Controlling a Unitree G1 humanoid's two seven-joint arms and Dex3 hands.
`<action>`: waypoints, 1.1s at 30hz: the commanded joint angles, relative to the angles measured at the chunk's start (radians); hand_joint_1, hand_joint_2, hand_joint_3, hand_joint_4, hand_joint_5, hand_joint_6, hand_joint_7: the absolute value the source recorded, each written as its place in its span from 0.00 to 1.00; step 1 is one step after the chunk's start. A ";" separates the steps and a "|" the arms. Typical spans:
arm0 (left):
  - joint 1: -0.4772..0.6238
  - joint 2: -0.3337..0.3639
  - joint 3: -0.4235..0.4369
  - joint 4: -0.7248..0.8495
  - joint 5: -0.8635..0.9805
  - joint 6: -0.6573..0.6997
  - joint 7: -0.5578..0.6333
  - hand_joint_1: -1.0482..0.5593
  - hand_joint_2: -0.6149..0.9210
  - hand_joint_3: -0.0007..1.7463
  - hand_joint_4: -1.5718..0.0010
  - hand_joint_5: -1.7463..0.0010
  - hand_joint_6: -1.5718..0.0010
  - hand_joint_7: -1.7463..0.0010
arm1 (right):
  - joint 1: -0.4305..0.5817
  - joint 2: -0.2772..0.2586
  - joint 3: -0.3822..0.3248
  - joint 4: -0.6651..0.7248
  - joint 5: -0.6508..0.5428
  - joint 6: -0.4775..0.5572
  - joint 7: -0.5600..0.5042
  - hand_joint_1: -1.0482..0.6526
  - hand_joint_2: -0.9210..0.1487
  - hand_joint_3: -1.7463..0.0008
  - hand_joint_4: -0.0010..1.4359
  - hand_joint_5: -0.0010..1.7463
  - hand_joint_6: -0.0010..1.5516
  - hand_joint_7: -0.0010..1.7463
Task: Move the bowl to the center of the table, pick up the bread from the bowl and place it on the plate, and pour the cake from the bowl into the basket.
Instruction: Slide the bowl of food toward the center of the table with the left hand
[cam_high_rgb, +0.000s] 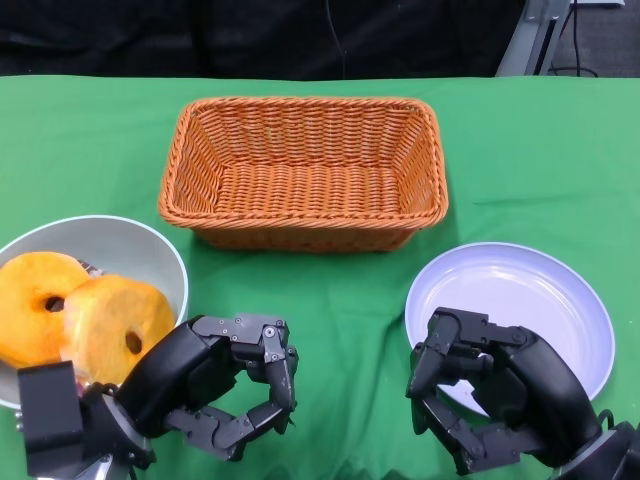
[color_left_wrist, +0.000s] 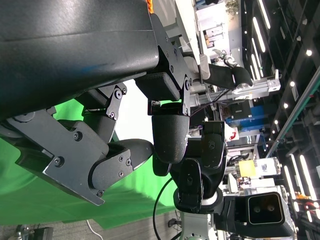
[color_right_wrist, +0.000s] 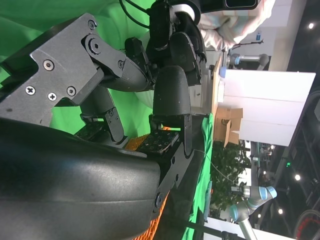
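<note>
1. At the left edge of the table sits the bowl, partly cut off by the picture. It is still far from the middle, so I think the first job, sliding it to the center, is not done yet.
2. Inside the bowl lie two round orange pieces with holes: I cannot tell whether each is bread or cake (the cake may be the pink piece under them). They lean on each other.
3. The basket waits at the back middle, likely ready for the cake. The plate waits near the right front edge for the bread.
4. The left hand hovers at the front edge, just beside the bowl's right rim. Its fingers are curled in and hold nothing. It does not seem to touch the bowl.
5. The right hand hangs over the plate's near rim, fingers curled too, holding nothing. The bowl is well apart from it.
</note>
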 joint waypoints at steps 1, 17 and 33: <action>-0.009 0.008 0.024 -0.023 -0.035 0.009 -0.004 0.56 0.77 0.61 0.54 0.04 0.51 0.24 | -0.005 -0.002 -0.006 0.004 0.008 0.000 -0.003 0.57 0.45 0.30 0.53 0.97 0.46 0.78; 0.009 0.104 0.139 -0.355 -0.148 0.073 0.041 0.35 1.00 0.11 0.51 0.76 0.44 0.98 | -0.009 0.003 -0.009 0.024 0.005 -0.024 0.003 0.56 0.43 0.32 0.52 0.97 0.45 0.78; -0.100 0.221 0.377 -0.236 -0.207 0.141 0.159 0.27 1.00 0.07 0.60 0.98 0.59 1.00 | -0.006 0.005 -0.010 0.027 0.004 -0.020 0.000 0.56 0.44 0.31 0.53 0.97 0.45 0.78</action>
